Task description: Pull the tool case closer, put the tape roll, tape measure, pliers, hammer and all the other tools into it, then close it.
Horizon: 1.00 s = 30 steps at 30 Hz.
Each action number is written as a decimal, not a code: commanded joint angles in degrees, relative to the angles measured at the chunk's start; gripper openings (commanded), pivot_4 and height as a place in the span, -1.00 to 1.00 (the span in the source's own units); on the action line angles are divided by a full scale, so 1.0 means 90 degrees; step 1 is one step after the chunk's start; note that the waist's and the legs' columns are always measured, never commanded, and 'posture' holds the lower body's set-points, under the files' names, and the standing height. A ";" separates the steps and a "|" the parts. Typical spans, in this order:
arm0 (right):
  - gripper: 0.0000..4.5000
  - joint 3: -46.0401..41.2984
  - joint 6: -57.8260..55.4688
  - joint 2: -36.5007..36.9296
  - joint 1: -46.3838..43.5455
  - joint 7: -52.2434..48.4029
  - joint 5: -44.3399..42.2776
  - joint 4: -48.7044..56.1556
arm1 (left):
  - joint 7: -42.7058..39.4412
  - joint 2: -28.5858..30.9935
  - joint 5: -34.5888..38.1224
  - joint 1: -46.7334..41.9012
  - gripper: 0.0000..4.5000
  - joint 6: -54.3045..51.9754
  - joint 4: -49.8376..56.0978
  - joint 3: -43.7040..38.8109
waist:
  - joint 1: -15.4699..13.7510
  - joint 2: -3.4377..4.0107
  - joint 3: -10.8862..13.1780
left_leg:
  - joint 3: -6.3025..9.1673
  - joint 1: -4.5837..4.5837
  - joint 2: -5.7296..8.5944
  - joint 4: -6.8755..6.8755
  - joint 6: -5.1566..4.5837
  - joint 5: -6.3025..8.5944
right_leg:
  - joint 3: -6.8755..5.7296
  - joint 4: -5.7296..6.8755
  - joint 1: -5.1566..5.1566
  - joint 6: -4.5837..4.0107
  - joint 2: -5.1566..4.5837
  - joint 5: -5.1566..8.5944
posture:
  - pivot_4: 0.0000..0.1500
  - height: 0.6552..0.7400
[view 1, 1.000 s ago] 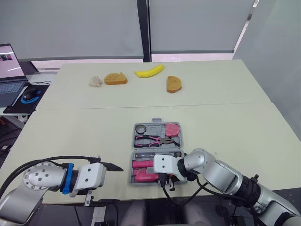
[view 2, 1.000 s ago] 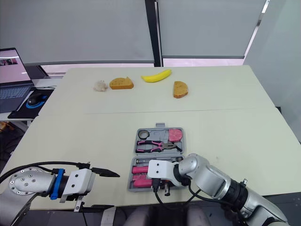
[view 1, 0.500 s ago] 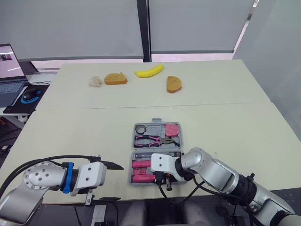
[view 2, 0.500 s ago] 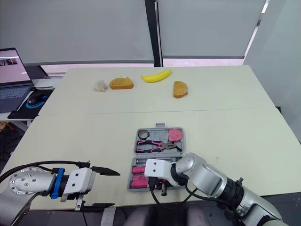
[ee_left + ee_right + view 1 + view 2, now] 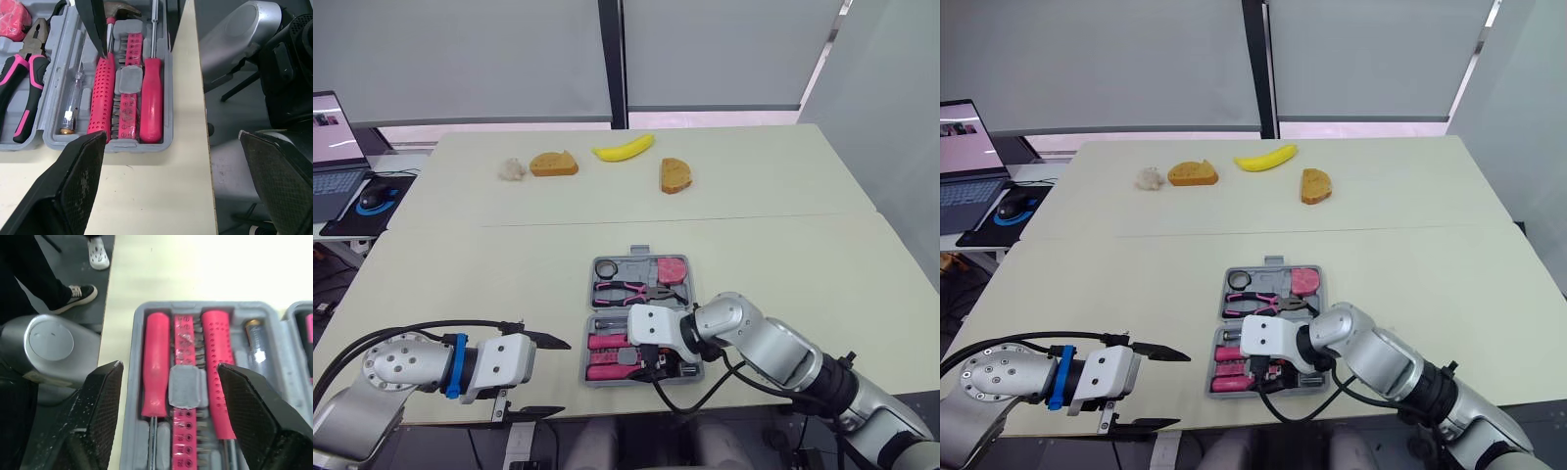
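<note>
The grey tool case [image 5: 639, 311] lies open near the table's front edge. Its far half holds the black tape roll [image 5: 606, 267], the pink tape measure [image 5: 673, 267] and the pink-handled pliers [image 5: 628, 290]. Its near half holds a pink-handled hammer [image 5: 218, 382], a red screwdriver [image 5: 155, 382] and a row of bits [image 5: 185, 382]. My right gripper [image 5: 176, 421] hovers open just above this near half, its fingers straddling the screwdriver and hammer handle. My left gripper [image 5: 546, 377] is open and empty at the table's front edge, left of the case.
Far across the table lie a banana [image 5: 624, 149], two bread slices [image 5: 554, 164] [image 5: 674, 175] and a pale lump [image 5: 512, 169]. A laptop [image 5: 333, 147] and mouse [image 5: 374, 197] sit on a side desk at left. The case's near wall lies close to the table edge [image 5: 195, 122].
My right gripper has moved a little away from me, from the case's front rim to above its near half. The left arm has stayed almost still.
</note>
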<state>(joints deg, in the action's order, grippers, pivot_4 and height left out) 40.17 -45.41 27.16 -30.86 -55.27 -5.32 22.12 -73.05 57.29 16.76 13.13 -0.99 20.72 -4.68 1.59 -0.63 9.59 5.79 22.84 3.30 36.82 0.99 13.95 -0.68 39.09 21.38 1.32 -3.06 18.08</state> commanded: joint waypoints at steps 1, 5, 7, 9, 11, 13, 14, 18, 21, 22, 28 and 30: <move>0.10 -0.0100 0.0317 0.0048 -0.0036 -0.0155 -0.0085 0.0107 | 0.0034 -0.0014 0.0038 -0.0046 1.00 -0.0017 0.0069 0.0010 | 0.0001 0.0000 0.0000 | 0.0000 0.0000 0.0000 0.0000 0.0000 0.0000 | 0.0000 0.0001 0.0000 0.0000 0.0000 0.0000 | 1.00 1.00; -0.33 0.0133 0.0649 0.0085 0.0040 -0.0219 0.0054 -0.0104 | 0.0033 -0.0014 0.0058 -0.0035 1.00 -0.0029 0.0083 -0.0014 | 0.0002 0.0000 0.0000 | -0.0002 0.0001 0.0001 0.0000 0.0000 0.0000 | 0.0002 0.0000 0.0000 0.0000 0.0000 0.0000 | 1.00 1.00; -0.52 0.0260 0.0798 0.0052 0.0089 -0.0184 0.0152 -0.0269 | 0.0034 -0.0012 0.0064 -0.0014 1.00 -0.0031 0.0093 -0.0030 | 0.0004 0.0000 0.0000 | -0.0001 0.0000 0.0000 0.0000 0.0000 0.0000 | 0.0001 0.0000 0.0000 0.0000 0.0000 0.0000 | 1.00 1.00; -0.71 0.0371 0.0963 0.0029 0.0131 -0.0148 0.0268 -0.0453 | 0.0037 -0.0011 0.0070 0.0006 1.00 -0.0037 0.0106 -0.0043 | 0.0004 0.0000 0.0000 | -0.0002 0.0001 0.0000 0.0000 0.0000 0.0000 | 0.0001 0.0001 -0.0002 0.0000 0.0000 0.0000 | 1.00 1.00; -0.88 0.0465 0.1148 0.0027 0.0207 -0.0129 0.0386 -0.0617 | 0.0047 -0.0014 0.0073 0.0033 1.00 -0.0042 0.0124 -0.0055 | 0.0003 0.0000 0.0000 | -0.0002 0.0001 0.0001 0.0000 0.0000 0.0000 | 0.0002 0.0001 -0.0003 0.0000 0.0000 0.0000 | 1.00 1.00; -0.99 0.0551 0.1341 0.0037 0.0277 -0.0111 0.0507 -0.0731 | 0.0064 -0.0026 0.0072 0.0057 1.00 -0.0043 0.0131 -0.0058 | 0.0002 0.0000 0.0000 | -0.0002 0.0001 0.0001 0.0000 0.0000 0.0000 | 0.0001 0.0001 -0.0002 0.0000 0.0000 0.0000 | 1.00 1.00; -0.99 0.0573 0.1383 0.0027 0.0317 -0.0108 0.0549 -0.0772 | 0.0071 -0.0031 0.0073 0.0070 1.00 -0.0041 0.0129 -0.0058 | 0.0001 0.0000 0.0000 | -0.0002 0.0001 0.0001 0.0000 0.0000 0.0000 | 0.0001 0.0001 -0.0003 0.0000 0.0000 0.0000 | 1.00 1.00; -0.99 0.0678 0.1542 0.0035 0.0428 -0.0097 0.0801 -0.1030 | 0.0104 -0.0051 0.0066 0.0103 1.00 -0.0022 0.0096 -0.0052 | 0.0002 0.0000 0.0000 | -0.0002 0.0000 0.0000 0.0000 0.0000 0.0000 | 0.0001 0.0001 -0.0004 0.0000 0.0000 0.0000 | 1.00 1.00; -0.99 0.0706 0.1723 0.0084 0.0506 -0.0099 0.0959 -0.1224 | 0.0121 -0.0063 0.0059 0.0116 1.00 0.0002 0.0060 -0.0049 | 0.0002 -0.0001 -0.0001 | -0.0001 -0.0003 0.0000 0.0000 0.0000 0.0000 | 0.0000 0.0002 -0.0003 0.0000 0.0001 0.0000 | 1.00 1.00; -0.99 0.0667 0.1745 0.0068 0.0534 -0.0085 0.0957 -0.1224 | 0.0124 -0.0063 0.0058 0.0121 1.00 0.0017 0.0044 -0.0051 | 0.0002 -0.0002 -0.0001 | 0.0000 -0.0005 0.0000 0.0000 0.0000 0.0000 | 0.0000 0.0002 -0.0003 0.0000 0.0001 0.0000 | 1.00 1.00; -0.99 0.0197 0.1730 -0.0095 0.0712 -0.0267 0.0423 -0.0596 | 0.0177 -0.0099 0.0164 0.0129 1.00 -0.0043 -0.0065 -0.0160 | 0.0000 -0.0001 -0.0001 | 0.0000 -0.0007 0.0000 0.0000 0.0000 0.0000 | 0.0000 0.0002 -0.0004 0.0000 0.0001 0.0000 | 1.00 1.00; -0.99 -0.0066 0.1577 -0.0105 0.0775 -0.0358 0.0107 -0.0171 | 0.0218 -0.0107 0.0298 0.0146 1.00 -0.0207 -0.0093 -0.0274 | 0.0000 -0.0001 -0.0001 | -0.0001 -0.0004 0.0000 0.0001 0.0000 0.0000 | 0.0001 0.0002 -0.0005 0.0000 0.0001 0.0000 | 1.00 1.00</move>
<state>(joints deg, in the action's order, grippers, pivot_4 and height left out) 42.29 -30.71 26.60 -23.61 -57.55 -1.65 15.83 -71.54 56.49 17.92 14.22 -2.04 19.74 -5.02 1.59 -0.64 9.58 5.78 22.83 3.30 36.83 0.99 13.95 -0.66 39.11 21.32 1.32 -3.05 18.08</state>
